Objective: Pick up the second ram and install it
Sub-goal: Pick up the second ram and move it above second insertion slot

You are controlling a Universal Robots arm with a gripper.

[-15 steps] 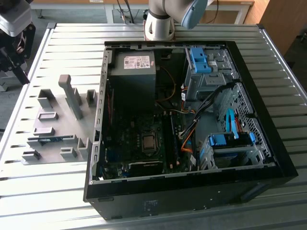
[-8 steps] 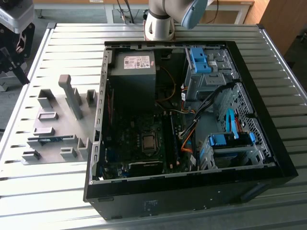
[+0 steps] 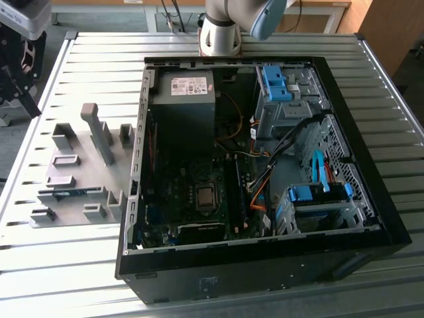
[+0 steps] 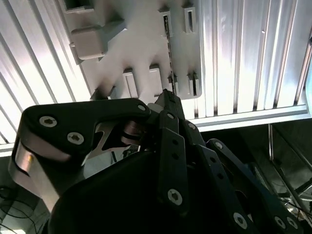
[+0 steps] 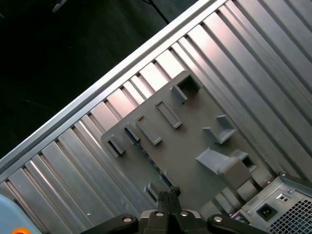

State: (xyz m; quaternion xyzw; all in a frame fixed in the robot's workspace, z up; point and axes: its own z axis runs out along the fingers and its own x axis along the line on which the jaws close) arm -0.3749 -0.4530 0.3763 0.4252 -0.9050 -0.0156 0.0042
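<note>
One stick, the second ram [image 3: 67,193], stands edgewise in the grey fixture [image 3: 83,169] on the desk [image 3: 66,265]. The claw [image 5: 168,193], clenched and empty above it, should spread and straddle its thin edge squarely.

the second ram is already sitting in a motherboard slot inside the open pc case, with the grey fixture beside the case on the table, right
No. The second ram lies in the grey fixture, not in a motherboard slot; the exterior view shows it there. The fixture does sit beside the open PC case on the table.
</note>
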